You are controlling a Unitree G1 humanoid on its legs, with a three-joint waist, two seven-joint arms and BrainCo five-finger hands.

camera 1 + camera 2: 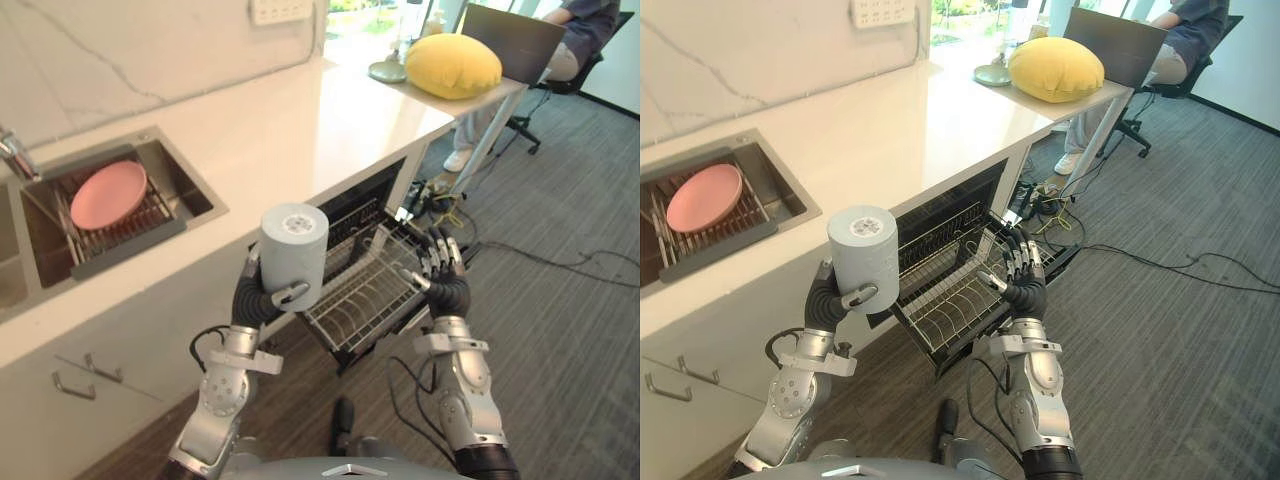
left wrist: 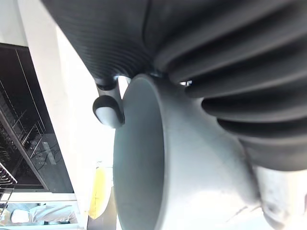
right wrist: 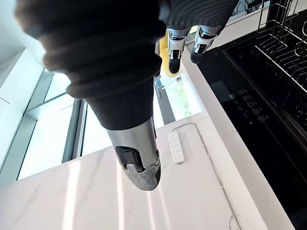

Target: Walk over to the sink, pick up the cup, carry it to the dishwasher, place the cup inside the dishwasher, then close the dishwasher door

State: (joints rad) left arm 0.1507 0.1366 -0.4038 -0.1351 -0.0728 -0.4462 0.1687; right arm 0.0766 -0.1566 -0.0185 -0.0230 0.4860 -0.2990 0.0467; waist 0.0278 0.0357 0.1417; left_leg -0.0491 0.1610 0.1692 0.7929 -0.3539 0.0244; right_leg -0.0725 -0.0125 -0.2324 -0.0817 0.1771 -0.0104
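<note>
The left hand point(image 1: 256, 300) holds the cup point(image 1: 293, 255) clear of the bench point(image 1: 300, 130), in the air in front of the bench edge. Its fingers are curled round the back of the cup and its thumb is pressed across the lower front. The cup is grey and cylindrical. Its closed end faces up, and in the left wrist view its open mouth faces the wrist. The cup sits to the left of the dishwasher point(image 1: 362, 205) and above the level of the rack; it is not inside.

The dishwasher is open under the bench, with its wire rack point(image 1: 365, 295) drawn out into the room. No item can be made out in the rack.

The right hand point(image 1: 448, 285) is raised at the right side of the drawn-out rack. Its fingers are straight and slightly spread and hold nothing. Contact with the rack cannot be confirmed.

The sink point(image 1: 188, 188) is set into the bench to the left. A pink plate point(image 1: 108, 193) lies on a wire drainer inside it.

At the far end of the bench lies a yellow cushion point(image 1: 452, 65), with a laptop point(image 1: 512, 40) just behind it. A person point(image 1: 580, 30) is seated beyond.
</note>
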